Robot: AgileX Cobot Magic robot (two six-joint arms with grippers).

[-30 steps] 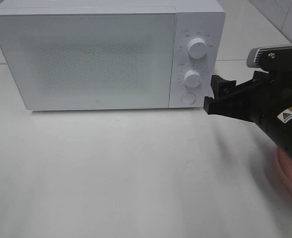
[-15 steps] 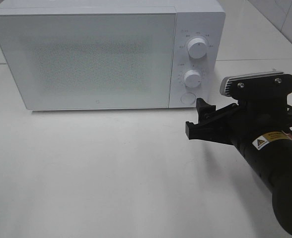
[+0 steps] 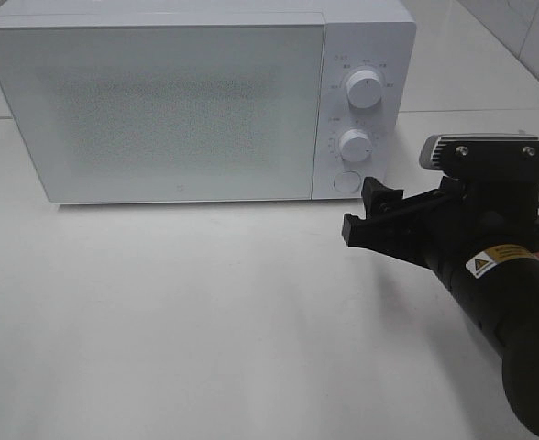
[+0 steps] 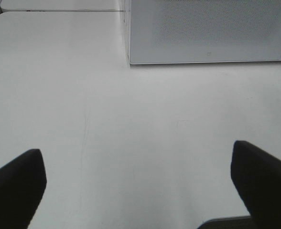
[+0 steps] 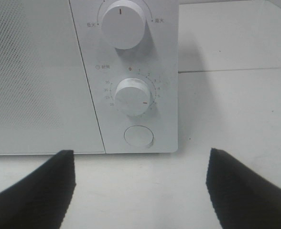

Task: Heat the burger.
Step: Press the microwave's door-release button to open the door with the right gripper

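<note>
The burger is not in view in any frame. The white microwave (image 3: 159,101) stands at the back of the table with its door shut. It also shows in the right wrist view (image 5: 45,71) and the left wrist view (image 4: 212,28). My right gripper (image 3: 361,211) is open and empty, just in front of the control panel, below the round door button (image 3: 346,181). In the right wrist view the gripper (image 5: 140,191) faces that button (image 5: 139,136), with the timer knob (image 5: 131,97) above it. My left gripper (image 4: 138,186) is open and empty above bare table.
The upper power knob (image 3: 364,89) and the timer knob (image 3: 355,145) sit on the microwave's right panel. My right arm (image 3: 508,302) covers the table's right front corner. The white table (image 3: 205,321) spreads in front of the microwave.
My right gripper has moved left and down from the table's right side to just in front of the microwave's button. The pink plate seen earlier is now hidden behind the arm.
</note>
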